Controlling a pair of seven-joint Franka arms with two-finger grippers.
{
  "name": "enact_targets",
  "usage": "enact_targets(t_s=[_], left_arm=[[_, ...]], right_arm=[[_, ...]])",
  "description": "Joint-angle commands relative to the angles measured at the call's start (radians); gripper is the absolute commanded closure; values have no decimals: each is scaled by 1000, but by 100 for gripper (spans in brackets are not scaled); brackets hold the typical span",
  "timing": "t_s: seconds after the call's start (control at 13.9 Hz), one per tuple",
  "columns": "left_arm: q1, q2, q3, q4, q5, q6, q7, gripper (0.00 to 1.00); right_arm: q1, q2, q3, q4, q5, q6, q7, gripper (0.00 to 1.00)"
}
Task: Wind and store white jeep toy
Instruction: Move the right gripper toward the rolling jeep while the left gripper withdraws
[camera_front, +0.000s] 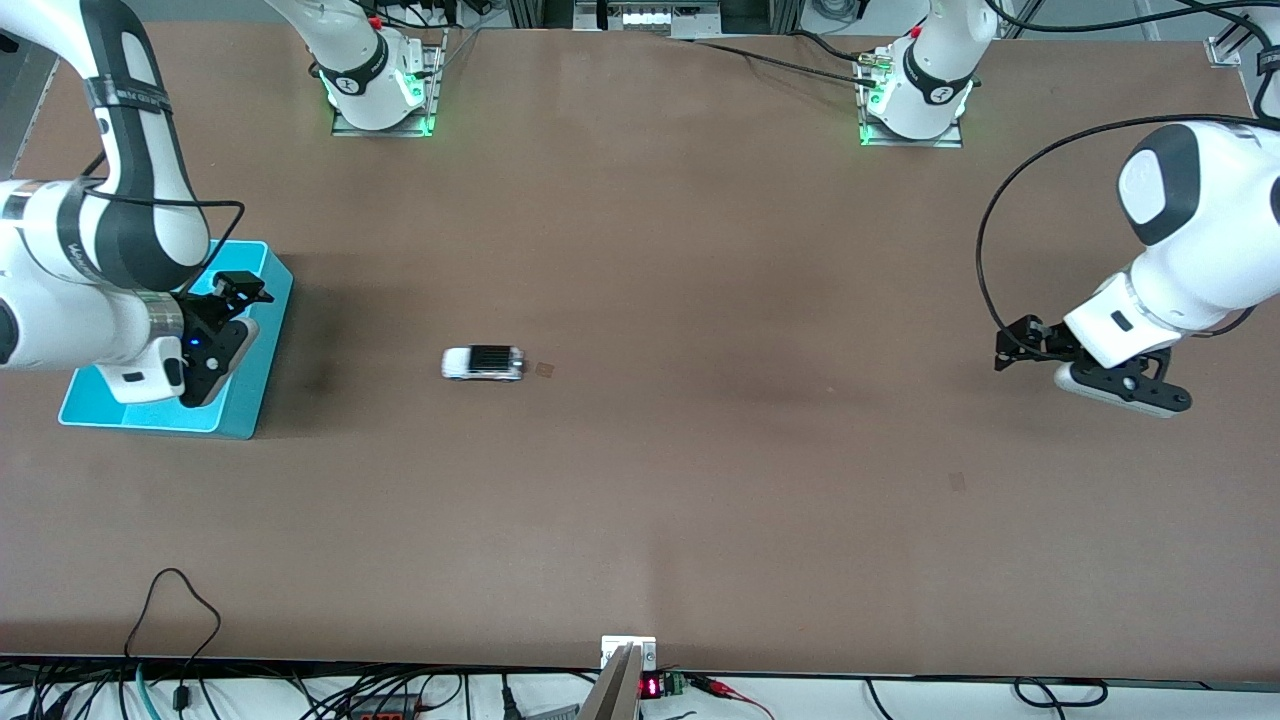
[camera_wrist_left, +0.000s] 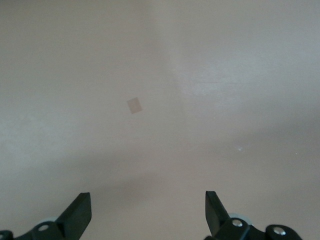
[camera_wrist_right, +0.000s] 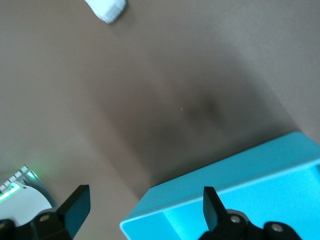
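Note:
The white jeep toy (camera_front: 483, 363), with its black roof panel, stands on the brown table between the two arms, nearer the right arm's end. Part of it shows at the edge of the right wrist view (camera_wrist_right: 106, 8). My right gripper (camera_front: 238, 300) hangs open and empty over the cyan bin (camera_front: 255, 262), whose corner shows in the right wrist view (camera_wrist_right: 235, 175). My left gripper (camera_front: 1012, 345) hangs open and empty over bare table at the left arm's end; its wrist view shows only table between the fingertips (camera_wrist_left: 80, 210).
A small tape square (camera_front: 545, 370) lies on the table beside the jeep toy. Another faint square (camera_front: 957, 482) lies nearer the front camera toward the left arm's end, and shows in the left wrist view (camera_wrist_left: 134, 105). Cables run along the table's front edge.

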Motion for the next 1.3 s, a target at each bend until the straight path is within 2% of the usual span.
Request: enact_targets(t_s=[0.0,0.36,0.79,0.87,1.01,1.23], left_arm=[[-23,-7,31,21,-10,-31,-58,0],[-51,-39,73,40,-10,-48,-123,0],[-49,-39,103,177,-10,-221,-142,0],[-49,-42,105,192,-10,-241,-170,0],[-51,-51,103,238,-8,-296,-211,0],[-49,-51,99,310,-8,-399,-219,0]], right_arm=[[6,-29,4,-74,6,72,-111,0],[39,-66,11,-186,-12,192,-182,0],[47,-75,12,-198,-16,198,-182,0],[69,-100,11,-207,-17,202,-180,0],[95,-175,14,-306,-54,276,-150,0],[104,-255,21,-486,-63,484,-145,0]])
